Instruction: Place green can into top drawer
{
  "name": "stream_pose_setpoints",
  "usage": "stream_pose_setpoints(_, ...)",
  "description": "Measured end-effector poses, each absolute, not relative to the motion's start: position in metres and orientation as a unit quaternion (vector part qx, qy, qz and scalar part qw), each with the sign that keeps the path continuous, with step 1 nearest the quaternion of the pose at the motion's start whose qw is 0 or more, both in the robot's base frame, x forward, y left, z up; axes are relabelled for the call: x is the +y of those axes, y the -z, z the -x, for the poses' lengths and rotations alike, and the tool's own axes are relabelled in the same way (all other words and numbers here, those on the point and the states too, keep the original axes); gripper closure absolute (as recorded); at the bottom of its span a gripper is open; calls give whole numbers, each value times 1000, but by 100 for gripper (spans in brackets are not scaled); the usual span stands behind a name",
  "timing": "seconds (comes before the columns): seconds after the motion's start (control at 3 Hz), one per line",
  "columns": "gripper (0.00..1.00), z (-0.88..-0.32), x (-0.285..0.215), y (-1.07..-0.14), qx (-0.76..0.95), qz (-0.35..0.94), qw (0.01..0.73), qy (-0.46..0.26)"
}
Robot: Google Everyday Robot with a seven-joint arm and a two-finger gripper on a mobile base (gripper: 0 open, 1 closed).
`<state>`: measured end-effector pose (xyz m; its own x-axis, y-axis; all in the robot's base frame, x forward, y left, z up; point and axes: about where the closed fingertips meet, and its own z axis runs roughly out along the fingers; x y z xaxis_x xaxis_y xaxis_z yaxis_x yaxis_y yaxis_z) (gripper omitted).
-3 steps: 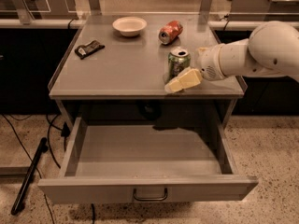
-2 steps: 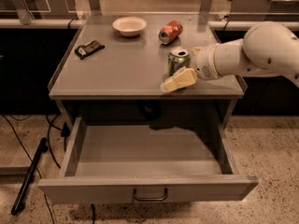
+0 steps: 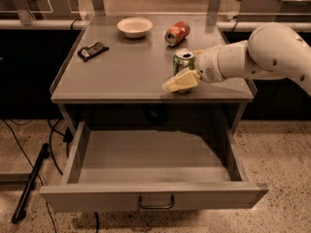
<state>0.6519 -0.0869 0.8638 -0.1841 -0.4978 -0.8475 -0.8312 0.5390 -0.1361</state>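
Green drink can [image 3: 183,60], silver-topped, stands upright near the front edge of the grey tabletop [image 3: 126,67]. Pale gripper [image 3: 181,79] sits against it; I cannot tell whether it has hold. Advise: confirm firm grip, lift straight, clear the edge, lower into the open grey metal top drawer [image 3: 151,196].

arm [image 3: 252,57]: extends from right, roughly level | gripper [image 3: 181,80]: right of centre, pointing left

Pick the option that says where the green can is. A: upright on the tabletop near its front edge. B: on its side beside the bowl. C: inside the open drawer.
A: the green can stands upright on the tabletop by the front edge, the pincer right at it, above the open top drawer.
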Motion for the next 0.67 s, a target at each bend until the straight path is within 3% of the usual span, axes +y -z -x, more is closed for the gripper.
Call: stream_pose_setpoints(0.67, 67, -652, -87, -864, 748, 445, 459, -182)
